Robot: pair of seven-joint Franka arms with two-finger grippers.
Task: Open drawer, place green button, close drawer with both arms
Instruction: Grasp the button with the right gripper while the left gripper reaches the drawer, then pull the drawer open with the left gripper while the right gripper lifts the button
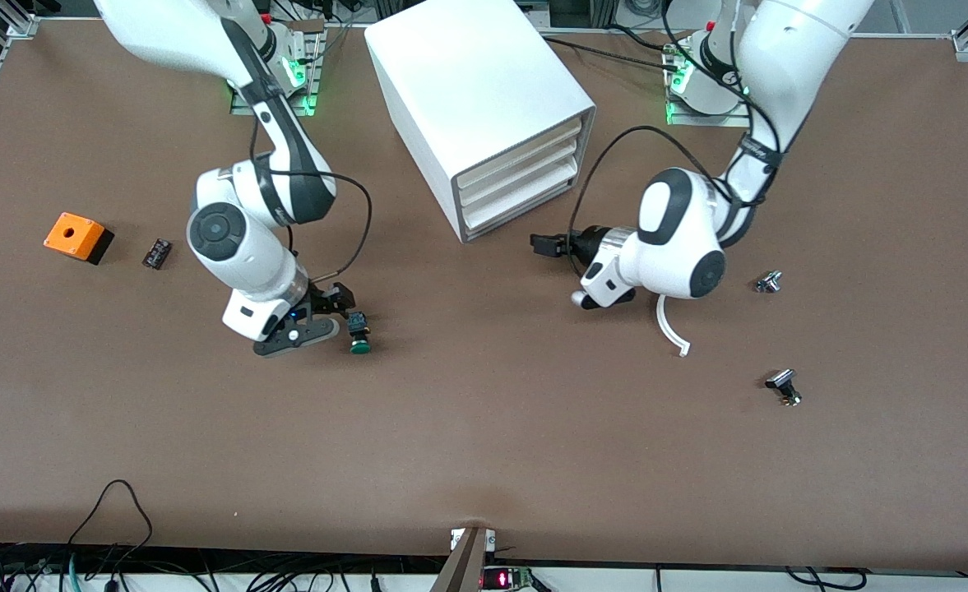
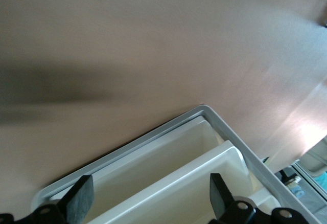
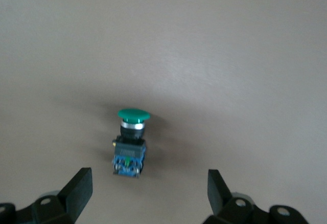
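Note:
The white cabinet (image 1: 484, 99) stands at the middle of the table near the arms' bases. Its bottom drawer (image 1: 521, 203) is shut, as are the two above. My left gripper (image 1: 545, 244) is open and empty, low in front of the drawer fronts; in the left wrist view its gripper (image 2: 148, 203) faces the bottom drawer (image 2: 153, 157). The button (image 1: 358, 333), green cap and black-blue body, lies on its side on the table. My right gripper (image 1: 342, 304) is open just beside it. In the right wrist view the button (image 3: 130, 142) lies ahead of the open gripper (image 3: 148, 193).
An orange box with a hole (image 1: 78, 237) and a small black part (image 1: 156, 252) lie toward the right arm's end. Two silver-black metal parts (image 1: 768, 282) (image 1: 784, 386) lie toward the left arm's end. A white curved strip (image 1: 671, 329) lies on the table under the left arm's wrist.

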